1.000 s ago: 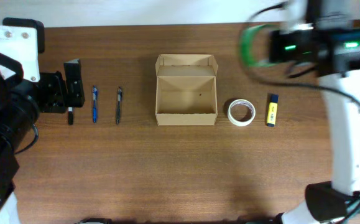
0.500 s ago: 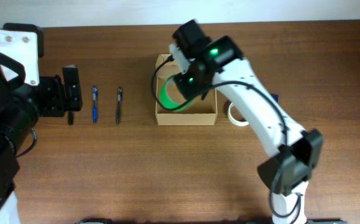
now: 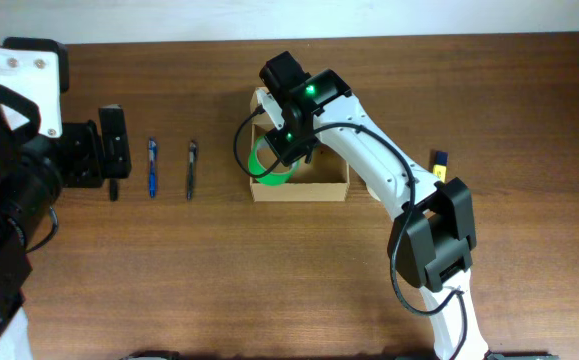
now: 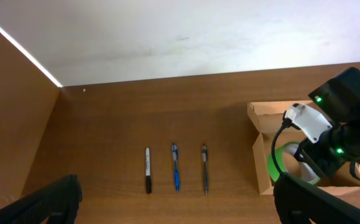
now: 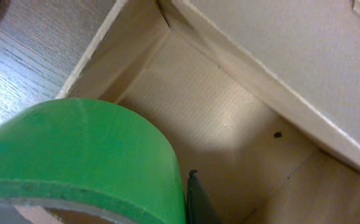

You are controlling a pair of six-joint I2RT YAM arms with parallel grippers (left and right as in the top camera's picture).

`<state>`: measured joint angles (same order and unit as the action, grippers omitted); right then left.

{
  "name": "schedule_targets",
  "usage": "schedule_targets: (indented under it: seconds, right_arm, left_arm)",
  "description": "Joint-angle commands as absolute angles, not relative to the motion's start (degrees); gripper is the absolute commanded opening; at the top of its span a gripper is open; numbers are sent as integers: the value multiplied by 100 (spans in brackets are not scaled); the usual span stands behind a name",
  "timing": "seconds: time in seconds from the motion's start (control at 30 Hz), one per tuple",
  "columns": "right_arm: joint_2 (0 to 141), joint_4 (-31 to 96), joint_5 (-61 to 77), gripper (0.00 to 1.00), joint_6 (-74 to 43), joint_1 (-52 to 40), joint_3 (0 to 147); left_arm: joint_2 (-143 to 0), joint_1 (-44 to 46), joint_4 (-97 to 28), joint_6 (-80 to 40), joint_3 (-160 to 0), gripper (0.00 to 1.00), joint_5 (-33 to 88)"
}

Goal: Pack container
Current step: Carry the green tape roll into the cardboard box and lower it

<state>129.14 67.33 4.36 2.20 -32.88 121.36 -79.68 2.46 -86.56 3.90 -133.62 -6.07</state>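
Observation:
The container (image 3: 301,190), an open light-brown cardboard box with its flap lid folded back, stands at the table's middle. My right gripper (image 3: 280,148) reaches into its left half, shut on the wall of a green tape roll (image 3: 267,166). In the right wrist view the green roll (image 5: 74,155) hangs over the box's left wall, one dark finger (image 5: 196,200) against its outside and the box floor (image 5: 229,124) below. My left gripper (image 3: 115,150) stands open at the far left, its wide fingers (image 4: 49,202) holding nothing. The left wrist view also catches the container (image 4: 262,149).
Left of the box lie a black marker (image 4: 147,178), a blue pen (image 3: 152,166) and a dark pen (image 3: 191,168), side by side. A yellow and blue marker (image 3: 439,157) peeks out beside the right arm (image 3: 389,175), which crosses the box's right side.
The right arm swung in from the back right with the green tape roll, and over the last half second carried it a little left and lower into the box. The left arm stayed put.

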Motion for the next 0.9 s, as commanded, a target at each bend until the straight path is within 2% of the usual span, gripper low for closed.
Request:
schedule_targets:
  seconds: [0.0, 0.47, 0.87]
  right_arm:
    - [13043, 6657, 231, 4, 274, -3260, 12130]
    - [13067, 6372, 36, 4, -499, -2882, 12130]
    - [13067, 6541, 38, 4, -502, -2714, 11957]
  left_arm:
    - [-7992, 261, -8672, 484, -13364, 99, -668]
    - [-7992, 261, -8772, 484, -13364, 100, -668]
    - [-7990, 261, -8770, 484, -13364, 100, -672]
